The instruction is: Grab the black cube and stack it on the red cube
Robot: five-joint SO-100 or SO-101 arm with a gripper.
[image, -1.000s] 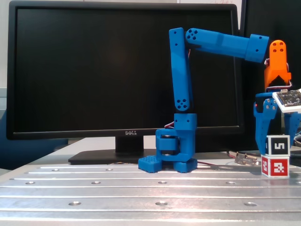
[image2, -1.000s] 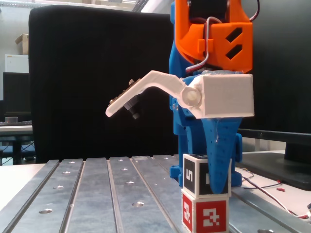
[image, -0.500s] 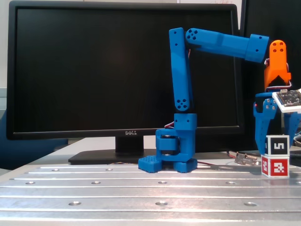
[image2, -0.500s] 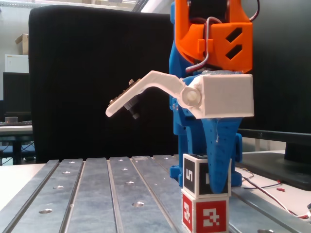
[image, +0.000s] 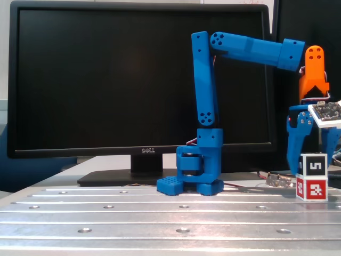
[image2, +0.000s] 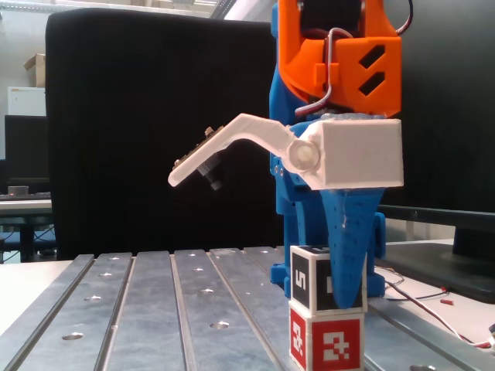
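You see the black cube (image2: pixel 309 280) sitting squarely on the red cube (image2: pixel 326 342), the pair on the slotted metal table (image2: pixel 155 309). The gripper (image2: pixel 344 290) hangs above, pointing down. One blue finger (image2: pixel 346 247) crosses the black cube's right face, its tip low on that face. You can't tell the jaws' gap from here. A white camera mount (image2: pixel 340 154) sits above the jaws.

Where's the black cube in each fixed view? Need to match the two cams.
A fixed view: black cube at far right, atop the red cube, the blue tool straddling it.
A fixed view: black cube at bottom centre-right, atop the red cube, a tool finger covering its right part.
Shared landmark: the red cube beneath it.
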